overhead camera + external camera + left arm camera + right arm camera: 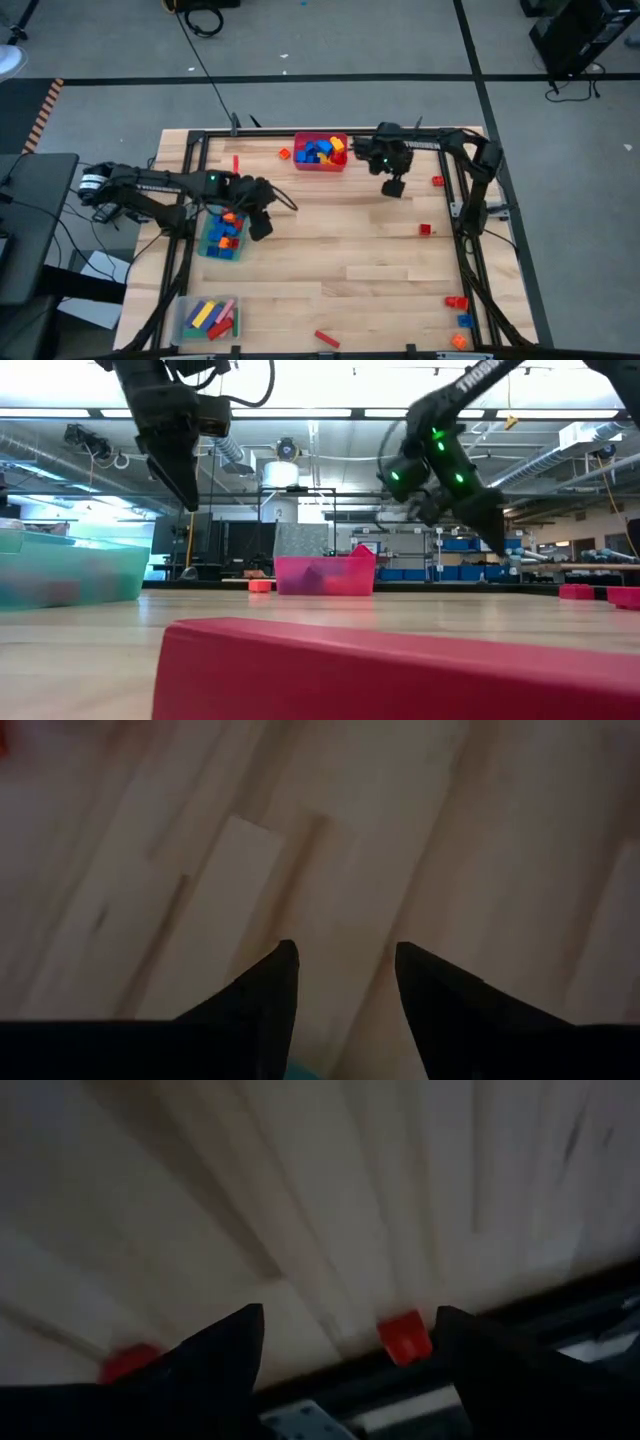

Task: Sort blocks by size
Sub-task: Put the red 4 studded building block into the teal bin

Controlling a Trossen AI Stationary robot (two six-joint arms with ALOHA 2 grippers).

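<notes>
Blocks lie scattered on the wooden table: a red bar [326, 339] at the near edge, small red ones [425, 229] [437, 181] on the right, and an orange one [284, 153] by the red bin [320, 165]. My left gripper [262, 225] [345, 952] hangs open over bare wood just right of the teal bin [206, 250], with nothing between its fingers. My right gripper [393, 186] [350, 1312] is open above the table, right of the red bin. A small red block [404, 1337] lies on the table beyond its fingers, near the table's frame.
The red bin at the far edge, the teal bin at the left and a clear bin [184, 322] at the near left all hold blocks. More blocks [456, 301] lie at the near right corner. A dark metal frame [470, 215] borders the table. Bare wood fills the middle.
</notes>
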